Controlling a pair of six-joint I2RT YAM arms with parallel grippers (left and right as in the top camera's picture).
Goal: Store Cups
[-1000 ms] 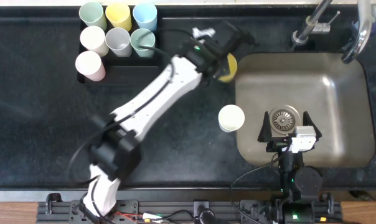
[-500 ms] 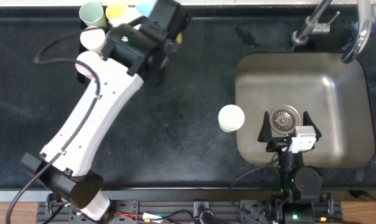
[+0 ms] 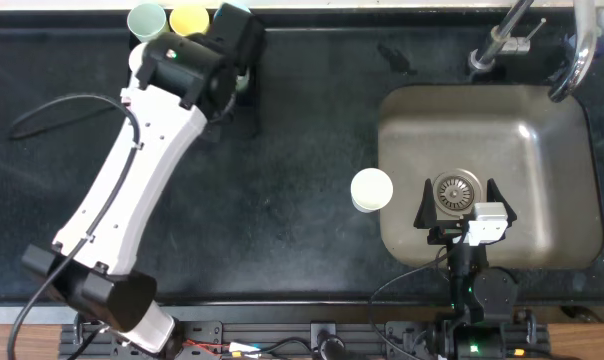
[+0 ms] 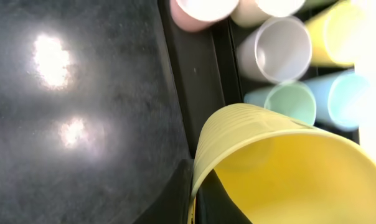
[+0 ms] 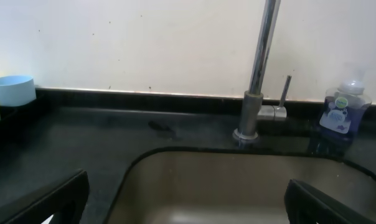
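One yellow cup [image 4: 281, 168] pinched at rim by left gripper [image 4: 195, 202] — held tilted above black tray [image 4: 197, 68], beside stored cups [image 4: 280, 48]. White cup [image 3: 371, 189] on counter at sink's edge. Right gripper [image 3: 460, 203] spread wide over sink [image 3: 542, 120].

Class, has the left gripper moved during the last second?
Yes. The left gripper, holding the yellow cup, swung left in the top view, from the upper-left corner of the sink to the cup tray.
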